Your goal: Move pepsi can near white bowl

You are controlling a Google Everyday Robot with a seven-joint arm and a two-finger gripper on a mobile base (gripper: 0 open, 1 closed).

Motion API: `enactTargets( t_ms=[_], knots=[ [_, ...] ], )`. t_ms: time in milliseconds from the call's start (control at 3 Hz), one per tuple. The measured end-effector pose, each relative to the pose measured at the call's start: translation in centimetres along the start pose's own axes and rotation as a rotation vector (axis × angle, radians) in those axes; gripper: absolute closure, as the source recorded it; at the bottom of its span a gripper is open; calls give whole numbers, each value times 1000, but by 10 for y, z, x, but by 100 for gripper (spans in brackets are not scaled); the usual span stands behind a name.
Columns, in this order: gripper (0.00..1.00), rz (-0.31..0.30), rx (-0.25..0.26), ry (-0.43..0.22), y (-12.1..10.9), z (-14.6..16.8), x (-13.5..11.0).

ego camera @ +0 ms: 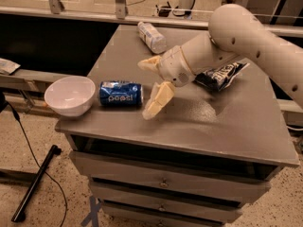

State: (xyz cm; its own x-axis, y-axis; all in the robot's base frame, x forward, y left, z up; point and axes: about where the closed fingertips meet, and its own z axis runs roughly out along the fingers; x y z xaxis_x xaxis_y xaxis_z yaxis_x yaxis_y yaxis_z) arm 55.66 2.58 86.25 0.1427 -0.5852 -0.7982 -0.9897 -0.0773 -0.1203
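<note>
Toward the far side of the grey cabinet (236, 122) lie a clear bottle (151, 37) and a dark snack bag (220, 75).

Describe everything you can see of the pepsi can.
The pepsi can is dark blue metal with white lettering, lying on its side near the front edge of the table. One end points at the white bowl, close beside it; whether they touch is unclear. The gripper sits at its other end, fingers open, not holding it.
</note>
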Motion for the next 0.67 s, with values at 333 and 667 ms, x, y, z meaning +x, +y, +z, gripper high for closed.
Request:
enactTargets(
  t_ms=[333, 667],
  knots=[
    [0, -3, 86, -11, 3, -42, 4],
    [0, 4, 154, 56, 2, -91, 7]
  ],
)
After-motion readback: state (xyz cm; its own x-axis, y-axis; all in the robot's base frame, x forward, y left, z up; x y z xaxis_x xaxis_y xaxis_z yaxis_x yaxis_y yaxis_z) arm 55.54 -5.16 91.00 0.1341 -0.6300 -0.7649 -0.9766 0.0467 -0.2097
